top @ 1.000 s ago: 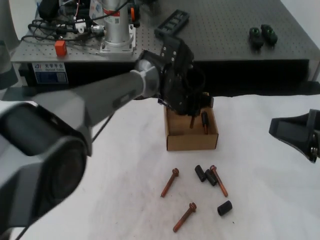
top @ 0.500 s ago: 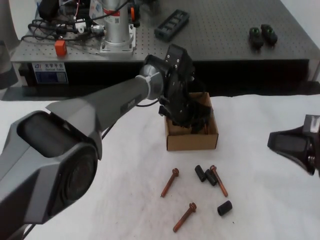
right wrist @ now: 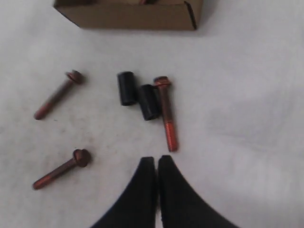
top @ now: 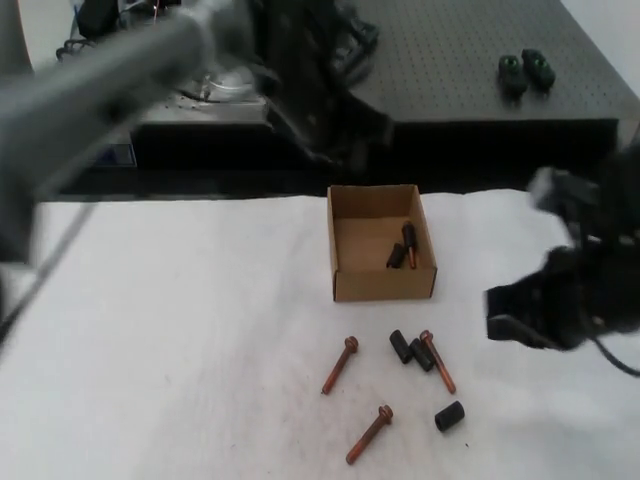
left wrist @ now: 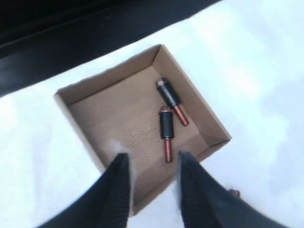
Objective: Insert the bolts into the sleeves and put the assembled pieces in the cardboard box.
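The cardboard box (top: 383, 284) stands mid-bench with two assembled pieces (left wrist: 166, 129) (left wrist: 169, 98) lying inside. My left gripper (left wrist: 153, 159) hovers open and empty above the box's near wall; in the high view its arm (top: 300, 70) is raised behind the box. In front of the box lie three loose copper bolts (right wrist: 165, 114) (right wrist: 57, 95) (right wrist: 59, 169) and two black sleeves (right wrist: 126, 88) (right wrist: 148, 101), with a third sleeve (top: 449, 416) nearer me. My right gripper (right wrist: 157, 161) is shut and empty, above the cloth just short of the tip of the rightmost bolt.
White cloth (top: 180, 330) covers the bench. Behind it runs a black perforated table (top: 470, 60) with two small dark parts (top: 525, 72), a metal post base (top: 235, 85) and cables at the back left.
My left gripper has let go of a second assembled piece in the box and risen up and back. The right arm has moved left, toward the loose bolts and sleeves.
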`<act>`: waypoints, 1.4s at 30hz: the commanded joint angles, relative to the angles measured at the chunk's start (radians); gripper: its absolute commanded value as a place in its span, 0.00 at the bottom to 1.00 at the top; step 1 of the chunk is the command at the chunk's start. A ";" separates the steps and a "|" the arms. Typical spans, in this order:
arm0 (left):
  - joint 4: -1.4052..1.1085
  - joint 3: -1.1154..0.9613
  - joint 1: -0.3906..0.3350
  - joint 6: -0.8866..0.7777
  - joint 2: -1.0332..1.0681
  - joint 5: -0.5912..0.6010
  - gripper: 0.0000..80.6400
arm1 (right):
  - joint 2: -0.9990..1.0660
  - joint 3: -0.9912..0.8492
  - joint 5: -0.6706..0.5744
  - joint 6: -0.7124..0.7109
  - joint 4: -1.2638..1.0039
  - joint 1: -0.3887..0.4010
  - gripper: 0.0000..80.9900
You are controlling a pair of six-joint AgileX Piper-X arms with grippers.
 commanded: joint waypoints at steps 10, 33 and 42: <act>-0.296 0.626 0.018 -0.015 -0.441 -0.022 0.30 | 0.381 -0.277 0.216 -0.161 0.102 0.097 0.30; -0.290 0.669 0.020 0.006 -0.462 -0.022 0.30 | 0.451 -0.296 0.161 -0.169 0.086 0.114 0.28; -0.290 0.669 0.020 0.006 -0.462 -0.022 0.30 | 0.482 -0.295 0.164 -0.169 0.088 0.117 0.28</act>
